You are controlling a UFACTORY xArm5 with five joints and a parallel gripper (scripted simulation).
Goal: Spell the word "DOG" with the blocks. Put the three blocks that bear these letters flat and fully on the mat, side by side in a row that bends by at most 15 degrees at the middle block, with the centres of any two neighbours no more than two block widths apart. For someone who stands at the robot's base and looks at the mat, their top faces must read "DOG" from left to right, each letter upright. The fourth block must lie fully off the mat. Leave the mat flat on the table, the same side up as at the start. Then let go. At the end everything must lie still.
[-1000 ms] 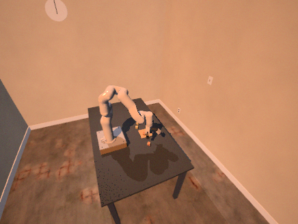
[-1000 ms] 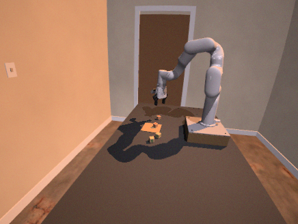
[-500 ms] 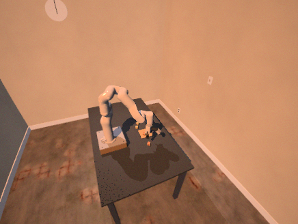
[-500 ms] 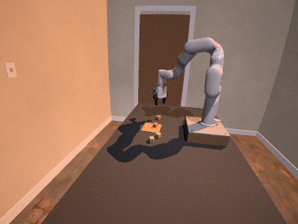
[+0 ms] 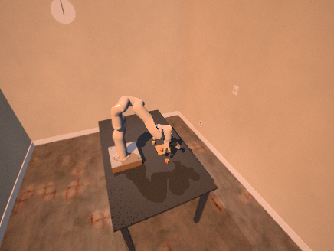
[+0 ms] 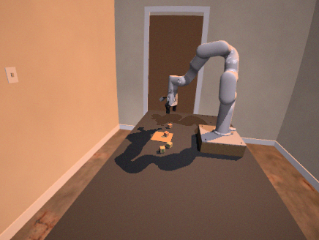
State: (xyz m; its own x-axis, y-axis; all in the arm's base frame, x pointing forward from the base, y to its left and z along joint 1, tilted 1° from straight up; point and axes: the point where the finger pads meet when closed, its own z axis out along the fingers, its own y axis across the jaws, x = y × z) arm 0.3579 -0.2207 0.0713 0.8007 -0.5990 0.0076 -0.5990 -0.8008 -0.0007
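Observation:
A small orange mat [image 6: 162, 137] lies on the dark table, in front of the robot's base [image 6: 220, 143]. One letter block [image 6: 165, 134] sits on the mat. A second block [image 6: 169, 125] lies on the table just beyond the mat. Two more blocks [image 6: 169, 145] [image 6: 162, 148] lie close together off the mat on its near side. The letters are too small to read. My gripper [image 6: 170, 108] is open and empty, pointing down well above the table just beyond the mat. In the top view the gripper [image 5: 165, 148] hides part of the mat [image 5: 162, 150].
The robot's base block [image 5: 124, 158] stands near the table's left edge. A wall runs along the table's side beyond the mat. The arm's shadow [image 6: 154, 157] falls across the table top near the blocks.

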